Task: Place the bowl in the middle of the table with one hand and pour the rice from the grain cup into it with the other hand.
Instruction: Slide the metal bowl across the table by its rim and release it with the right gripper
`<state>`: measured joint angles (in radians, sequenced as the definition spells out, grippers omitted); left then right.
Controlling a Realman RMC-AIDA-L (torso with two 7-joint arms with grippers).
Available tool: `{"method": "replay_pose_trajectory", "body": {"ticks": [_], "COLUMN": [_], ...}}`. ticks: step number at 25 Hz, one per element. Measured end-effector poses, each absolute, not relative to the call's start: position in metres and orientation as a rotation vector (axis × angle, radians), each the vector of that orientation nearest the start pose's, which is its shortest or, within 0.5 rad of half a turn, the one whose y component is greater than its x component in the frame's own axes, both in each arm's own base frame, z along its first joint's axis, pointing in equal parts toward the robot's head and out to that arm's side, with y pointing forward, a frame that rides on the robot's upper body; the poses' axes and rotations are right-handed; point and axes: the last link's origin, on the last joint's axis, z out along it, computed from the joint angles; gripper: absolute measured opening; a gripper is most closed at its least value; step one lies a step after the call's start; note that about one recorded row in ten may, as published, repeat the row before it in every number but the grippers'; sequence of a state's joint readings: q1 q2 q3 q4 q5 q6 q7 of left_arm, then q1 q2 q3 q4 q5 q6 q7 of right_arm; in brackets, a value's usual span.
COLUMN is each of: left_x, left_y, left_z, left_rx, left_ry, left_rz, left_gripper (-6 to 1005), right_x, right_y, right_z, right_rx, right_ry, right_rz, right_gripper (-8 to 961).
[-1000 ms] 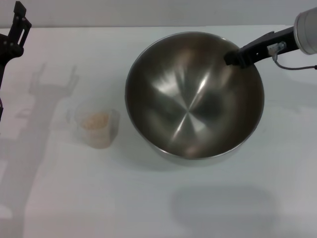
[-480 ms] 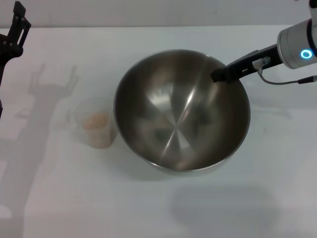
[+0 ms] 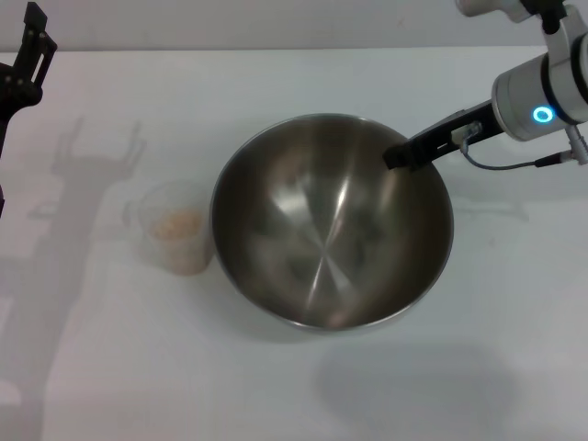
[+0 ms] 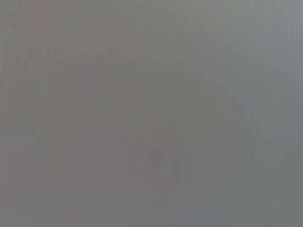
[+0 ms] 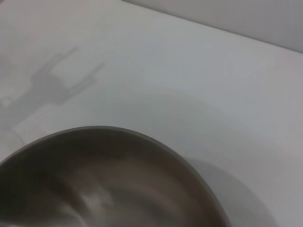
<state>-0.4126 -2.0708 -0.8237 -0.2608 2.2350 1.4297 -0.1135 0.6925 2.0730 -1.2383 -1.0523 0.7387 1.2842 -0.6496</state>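
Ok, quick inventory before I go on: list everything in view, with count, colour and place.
bowl: one, shiny steel, near mid-table, empty inside.
grain cup: one, clear plastic, upright beside the bowl's left rim.
rice: one small heap, pale beige, inside the grain cup.
table: one, white, under everything.
right gripper: one, black, at the bowl's far-right rim, gripping it.
left gripper: one, black, raised at the far-left edge, away from the cup.

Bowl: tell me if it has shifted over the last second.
Yes. The bowl, held at its rim by the right gripper, slid toward the robot's left, closing the gap to the grain cup, which stayed put.
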Motion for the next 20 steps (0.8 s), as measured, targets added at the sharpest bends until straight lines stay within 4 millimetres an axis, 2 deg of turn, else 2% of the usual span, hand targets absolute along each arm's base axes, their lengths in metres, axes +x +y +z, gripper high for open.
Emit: {"method": "replay_pose_trajectory", "body": {"ticks": [18,20], "left_x": [-0.2870,-0.2872], "left_y": [0.3219,0.3216], "left_z": [0.0084,0.0085], "left_rx": [-1.459,-1.458], "left_ry": [-0.341,-0.342], "left_rz": [-0.968,-0.968], "left_gripper": [830,830], "right_x": [0.1821,0.1815], "right_y": [0.3992,0.3999], "right_z": [-0.0177,-0.0174], "right_rx": [-2.543,-2.538], "right_ry": [1.077,1.078], "right_rz": [-0.134,-0.139], "right_gripper": [16,77]}}
